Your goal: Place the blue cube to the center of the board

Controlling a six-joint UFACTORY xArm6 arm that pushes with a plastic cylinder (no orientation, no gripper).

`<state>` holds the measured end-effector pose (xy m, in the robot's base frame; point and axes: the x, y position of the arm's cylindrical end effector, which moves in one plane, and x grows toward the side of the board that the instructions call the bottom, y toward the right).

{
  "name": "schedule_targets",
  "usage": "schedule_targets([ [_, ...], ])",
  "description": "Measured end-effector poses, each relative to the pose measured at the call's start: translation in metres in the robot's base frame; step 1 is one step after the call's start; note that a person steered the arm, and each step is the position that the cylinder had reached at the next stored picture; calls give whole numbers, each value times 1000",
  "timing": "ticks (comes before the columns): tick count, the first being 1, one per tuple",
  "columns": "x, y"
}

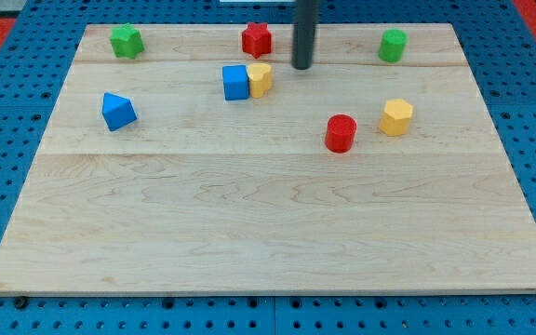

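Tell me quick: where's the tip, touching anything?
My tip: touching nothing, just to the view's right of the yellow block that adjoins the blue cube.

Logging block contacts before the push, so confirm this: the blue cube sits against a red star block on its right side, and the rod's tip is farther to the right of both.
One thing is wrong: the block touching the blue cube on the view's right is a yellow block, not the red star, which stands apart nearer the top. My tip is indeed right of the pair, as the camera view shows.
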<state>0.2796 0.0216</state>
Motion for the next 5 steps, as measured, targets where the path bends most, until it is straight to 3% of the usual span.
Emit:
schedule_targets([
  [2, 19, -80],
  [5, 24, -103],
])
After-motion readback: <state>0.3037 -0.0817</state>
